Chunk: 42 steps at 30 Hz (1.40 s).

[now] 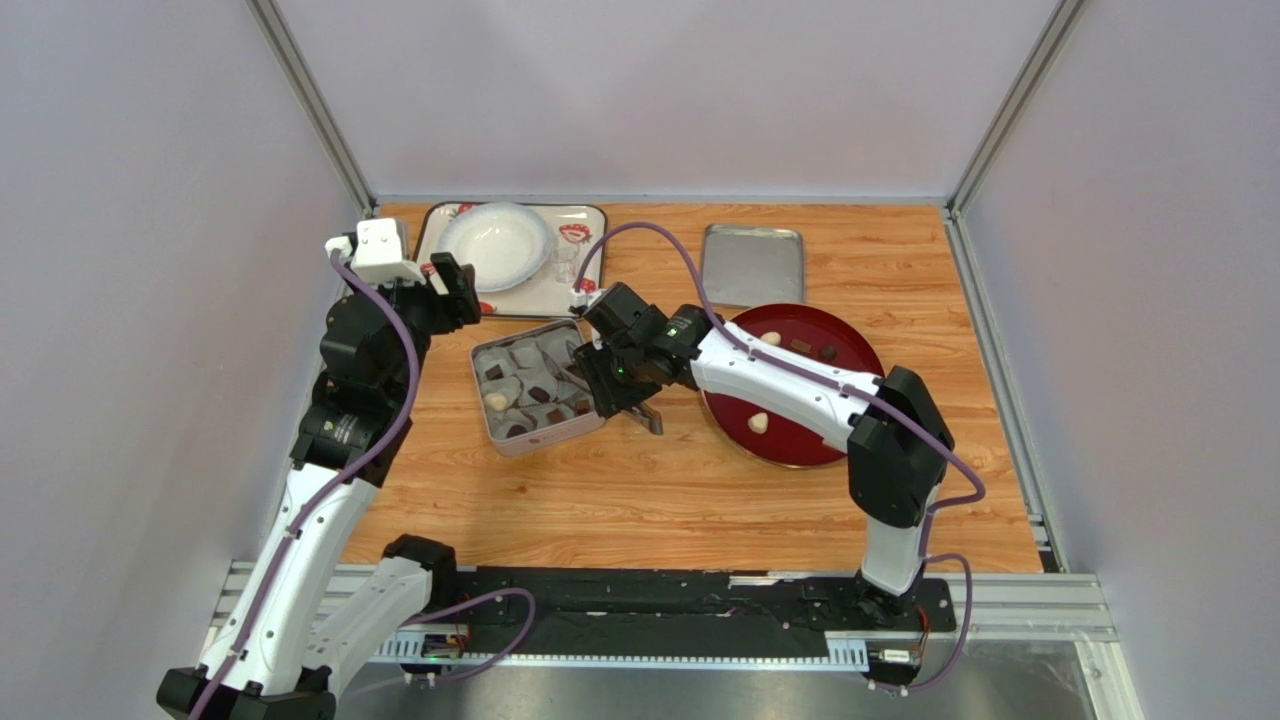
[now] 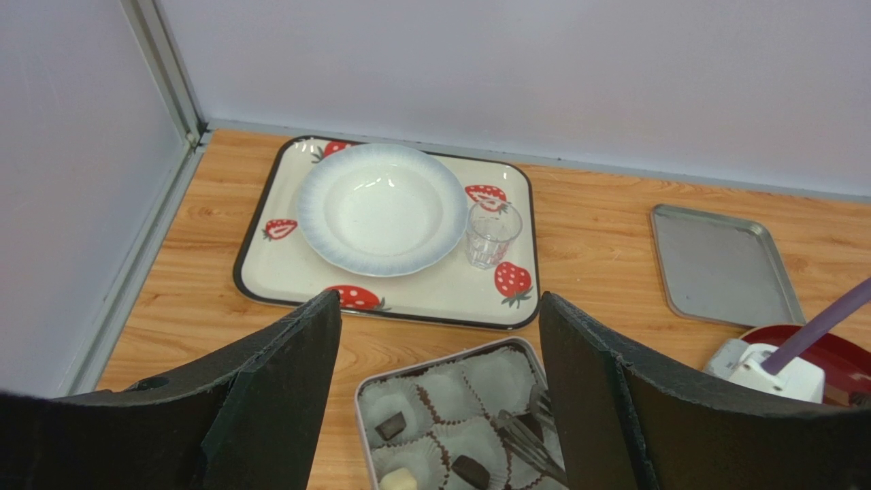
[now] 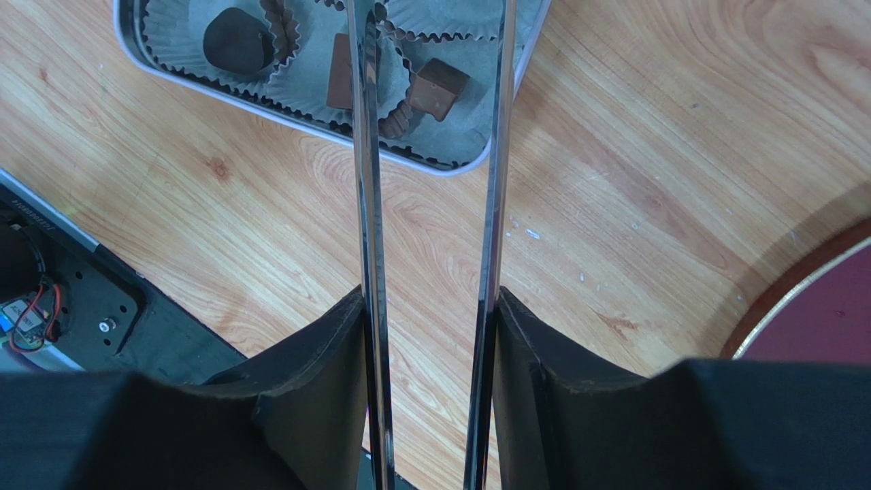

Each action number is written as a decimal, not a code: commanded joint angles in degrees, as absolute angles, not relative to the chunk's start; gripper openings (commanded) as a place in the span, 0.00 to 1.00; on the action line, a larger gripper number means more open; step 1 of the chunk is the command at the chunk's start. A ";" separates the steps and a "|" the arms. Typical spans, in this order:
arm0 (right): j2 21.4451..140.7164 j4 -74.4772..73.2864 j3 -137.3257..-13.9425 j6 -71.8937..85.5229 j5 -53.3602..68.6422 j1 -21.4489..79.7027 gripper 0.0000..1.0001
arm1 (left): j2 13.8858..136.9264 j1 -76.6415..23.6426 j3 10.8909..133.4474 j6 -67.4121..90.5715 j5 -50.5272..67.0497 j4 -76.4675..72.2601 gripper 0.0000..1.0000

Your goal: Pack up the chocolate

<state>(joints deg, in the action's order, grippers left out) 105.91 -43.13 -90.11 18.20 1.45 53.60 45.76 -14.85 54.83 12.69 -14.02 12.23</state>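
Counter [image 1: 676,495] of pale wood carries all that we see. At the far left, the left jaws stand wide apart with nothing between them, their dark fingers [image 2: 276,388] hanging above the near edge of a strawberry tray [image 2: 450,296]. On that tray rest a white bowl [image 2: 381,209] and, just right of it, a small clear glass [image 2: 493,233], upright. Next to the right, nearer the arms, lies the open tin [image 1: 549,440], lined with crinkled paper cups [image 3: 194,46]. Part of the chocolate [image 3: 440,90] is already there: from the right wrist we see a dark round lump, a flat brown bar and a brown square, each in or against a cup, and from the left wrist a cream piece sits in another. The right jaws are closed on the tongs [image 3: 366,204], one metal blade pressed against each finger [image 3: 307,368]; the blades stay parted and reach out over the tin's right side. We cannot tell whether their tips touch a piece. Farther right, at the back, lies a flat metal tray [image 1: 753,264]. Rightmost is the red plate [image 1: 804,443], partly under the right arm, where more chocolate lies loose: two cream pieces and two dark ones, the dark ones close together.
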 commanded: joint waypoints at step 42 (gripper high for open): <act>70.93 -55.81 -57.74 24.08 -9.76 32.26 0.44 | 45.26 -14.41 57.13 13.10 -13.36 11.86 0.79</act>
